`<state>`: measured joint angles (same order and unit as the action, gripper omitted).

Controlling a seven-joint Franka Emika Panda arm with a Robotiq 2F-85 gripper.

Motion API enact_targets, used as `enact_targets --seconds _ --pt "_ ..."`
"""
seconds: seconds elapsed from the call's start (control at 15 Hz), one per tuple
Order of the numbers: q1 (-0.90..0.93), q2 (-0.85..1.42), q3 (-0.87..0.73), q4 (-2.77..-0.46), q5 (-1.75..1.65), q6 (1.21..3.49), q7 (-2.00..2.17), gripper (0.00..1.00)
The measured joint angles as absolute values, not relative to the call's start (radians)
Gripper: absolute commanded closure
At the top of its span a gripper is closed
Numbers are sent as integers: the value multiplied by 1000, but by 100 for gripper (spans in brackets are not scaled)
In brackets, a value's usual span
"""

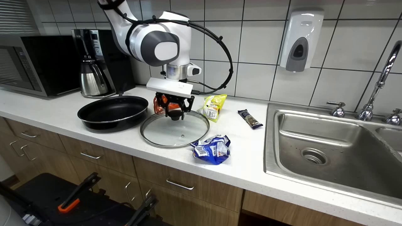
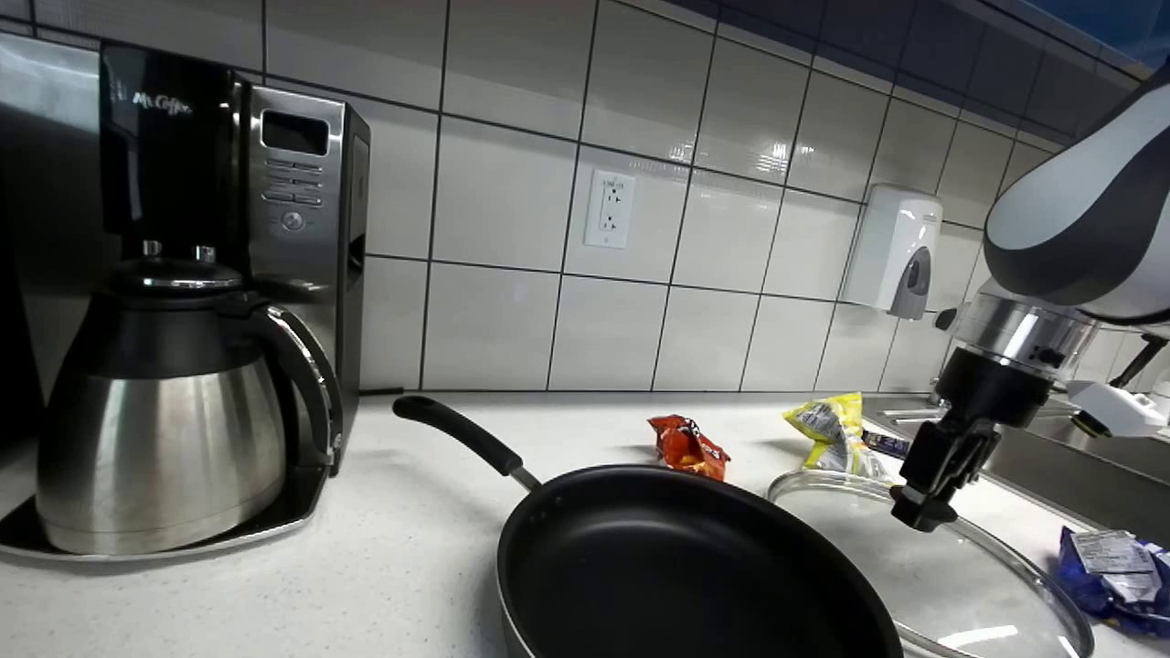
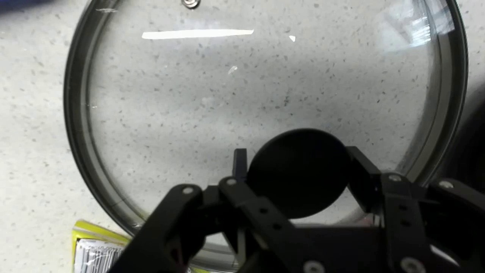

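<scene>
The claw [image 1: 175, 115] points down, clamped on the round black knob [image 3: 299, 172] of a glass lid [image 1: 174, 131], a finger against either side of it. The lid lies roughly level, glass bordered by a metal rim, with a small steel vent toward its near edge; whether the rim rests on the worktop [image 1: 246, 157] or sits barely above it, I cannot tell.

Just left of the lid stands a black frying pan [image 1: 113, 108], its handle [image 2: 457, 434] pointing away toward the far wall. A crumpled blue packet [image 1: 212, 150] lies at the lid's near right edge, and a yellow packet [image 1: 214, 106] just beside the far right edge. A red packet [image 2: 690, 446] lies on the far side, between the pan and the yellow packet.

Farther right is a slim dark wrapped bar [image 1: 250, 119], then the steel sink [image 1: 342, 150] with its tap [image 1: 381, 81]. A white soap dispenser [image 1: 301, 40] hangs on the tiled wall [image 1: 254, 84] above. At the far left stand a coffee maker [image 2: 297, 183] with a steel carafe [image 2: 164, 457] and, farther left, a microwave [image 1: 51, 59]. Wooden drawers [image 1: 204, 191] run along the near side below.
</scene>
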<state>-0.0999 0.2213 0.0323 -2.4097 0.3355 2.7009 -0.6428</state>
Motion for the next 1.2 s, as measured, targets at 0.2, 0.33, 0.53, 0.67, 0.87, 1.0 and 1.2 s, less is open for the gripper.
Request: enact_targets --seconds 0.2,0.33,0.53,0.67,0.87,1.0,1.2 --pt "-117 229 45 -2406 337 2701 -643 61" --pt "-122 230 49 -2404 338 2701 -643 61" --pt "-131 232 56 -2402 338 2701 -643 39" --pt "-135 232 60 -2401 341 2701 -644 9" --pt "-138 231 68 -2393 353 2701 -648 0" --pt "-138 228 71 -2388 354 2701 -649 0" --pt "-138 216 72 -2387 355 2702 -649 0"
